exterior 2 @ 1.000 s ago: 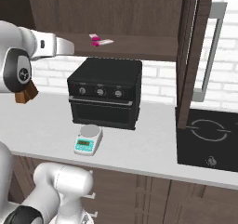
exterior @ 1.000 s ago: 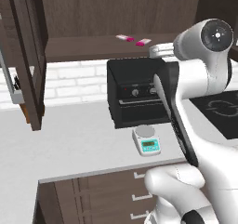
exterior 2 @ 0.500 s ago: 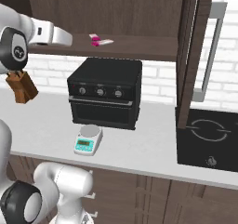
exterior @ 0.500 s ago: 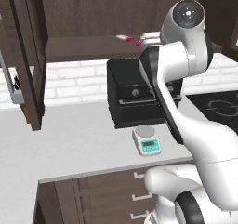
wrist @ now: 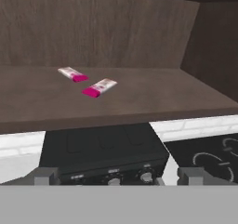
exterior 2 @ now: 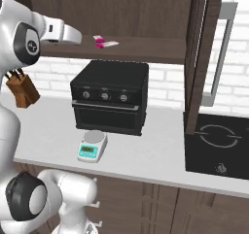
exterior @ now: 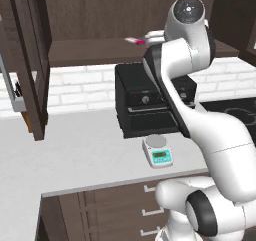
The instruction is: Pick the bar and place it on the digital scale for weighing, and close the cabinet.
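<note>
Two small wrapped bars lie on the open cabinet's shelf (wrist: 139, 102). The nearer one, magenta with a pale end, I take for the bar (wrist: 99, 88) (exterior 2: 103, 44) (exterior: 134, 40). A paler look-alike (wrist: 73, 74) lies just behind it. My gripper (wrist: 117, 176) (exterior 2: 78, 36) is open and empty at shelf height, short of the bars and pointing at them. The digital scale (exterior: 158, 151) (exterior 2: 92, 146) sits on the counter in front of the toaster oven with its plate bare. The cabinet doors (exterior: 30, 60) (exterior 2: 199, 58) stand open.
A black toaster oven (exterior 2: 109, 97) (exterior: 145, 102) stands under the shelf, behind the scale. A knife block (exterior 2: 22, 90) is at the counter's left, a black cooktop (exterior 2: 216, 143) at its right. The open doors jut out on both sides of the shelf.
The arm has swung up and the hand has reached closer to the bars on the shelf. The gripper stayed open; bars and scale did not move.
</note>
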Controlling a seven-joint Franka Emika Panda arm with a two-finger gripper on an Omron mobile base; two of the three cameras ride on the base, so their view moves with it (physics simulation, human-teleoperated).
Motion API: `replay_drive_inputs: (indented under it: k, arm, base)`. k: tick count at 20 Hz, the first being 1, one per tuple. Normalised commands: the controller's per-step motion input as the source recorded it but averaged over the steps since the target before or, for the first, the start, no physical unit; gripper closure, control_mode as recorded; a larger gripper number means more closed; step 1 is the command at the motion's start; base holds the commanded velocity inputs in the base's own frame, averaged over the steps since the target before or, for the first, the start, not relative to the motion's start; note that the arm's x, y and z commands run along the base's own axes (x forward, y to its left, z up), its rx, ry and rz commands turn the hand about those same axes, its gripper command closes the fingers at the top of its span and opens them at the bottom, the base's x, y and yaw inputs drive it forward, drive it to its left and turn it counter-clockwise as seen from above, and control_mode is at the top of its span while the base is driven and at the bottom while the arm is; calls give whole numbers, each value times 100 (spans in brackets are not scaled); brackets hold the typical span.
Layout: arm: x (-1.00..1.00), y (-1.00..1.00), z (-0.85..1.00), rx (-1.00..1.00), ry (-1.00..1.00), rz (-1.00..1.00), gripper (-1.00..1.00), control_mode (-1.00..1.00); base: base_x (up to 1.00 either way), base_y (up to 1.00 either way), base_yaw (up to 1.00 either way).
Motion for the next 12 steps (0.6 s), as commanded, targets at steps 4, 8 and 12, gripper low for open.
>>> replay_drive_inputs:
  k: [4, 8, 12]
  arm:
    - [45, 0, -20, 0, 0, -2, -100, -100]
    - [38, 0, -14, 0, -1, -3, -100, -100]
    - [28, 0, -18, 0, 0, -6, -100, -100]
  base:
    - [0, 0, 0]
    - [0, 0, 0]
    - [0, 0, 0]
